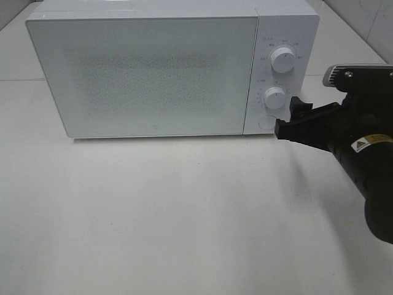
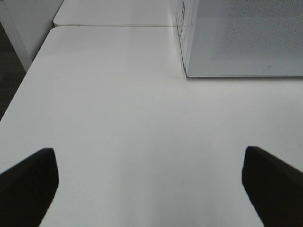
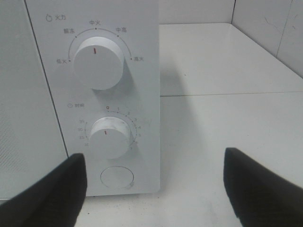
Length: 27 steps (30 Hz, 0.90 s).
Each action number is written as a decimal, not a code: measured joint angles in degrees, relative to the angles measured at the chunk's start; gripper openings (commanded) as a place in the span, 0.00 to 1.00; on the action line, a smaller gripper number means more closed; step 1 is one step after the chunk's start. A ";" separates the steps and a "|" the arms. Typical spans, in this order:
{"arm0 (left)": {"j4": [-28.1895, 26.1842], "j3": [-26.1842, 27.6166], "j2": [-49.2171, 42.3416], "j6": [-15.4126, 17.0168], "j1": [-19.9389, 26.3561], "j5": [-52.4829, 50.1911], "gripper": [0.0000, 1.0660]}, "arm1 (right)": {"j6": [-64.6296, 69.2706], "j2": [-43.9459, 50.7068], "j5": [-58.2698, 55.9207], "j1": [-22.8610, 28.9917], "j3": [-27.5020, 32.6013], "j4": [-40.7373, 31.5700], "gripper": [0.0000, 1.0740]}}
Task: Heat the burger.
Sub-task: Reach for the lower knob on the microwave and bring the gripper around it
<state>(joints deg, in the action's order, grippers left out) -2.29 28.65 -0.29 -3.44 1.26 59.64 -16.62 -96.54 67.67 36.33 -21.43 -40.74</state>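
The burger is out of view. A white microwave [image 1: 153,74] stands at the back of the table with its door shut. Its control panel carries an upper knob [image 1: 283,59], a lower timer knob [image 1: 274,98] and a round button [image 1: 266,121]. My right gripper [image 1: 288,120] hovers open just in front of the panel's lower right, holding nothing. In the right wrist view its fingertips [image 3: 47,194] flank the button [image 3: 117,177], below the timer knob [image 3: 110,137]. My left gripper [image 2: 149,189] is open over bare table, left of the microwave [image 2: 246,38].
The white table [image 1: 184,221] stretches in front of the microwave. A wall [image 3: 265,23] rises behind and to the right of it. The table's left edge [image 2: 28,71] drops off toward a dark floor.
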 measured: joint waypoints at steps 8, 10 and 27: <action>0.00 0.00 0.00 -0.06 0.00 0.00 0.92 | 0.06 -5.61 0.06 0.00 -5.73 0.00 0.71; 0.00 0.00 0.00 -0.06 0.00 0.00 0.92 | 0.06 -6.25 0.06 0.00 -6.36 0.00 0.71; 0.00 0.00 0.00 -0.06 0.00 0.00 0.92 | 1.60 -15.99 -0.52 -1.38 -15.30 1.26 0.71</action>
<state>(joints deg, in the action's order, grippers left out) -2.29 28.65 -0.29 -3.50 1.26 59.64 -15.01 -112.53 67.15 34.95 -36.73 -39.48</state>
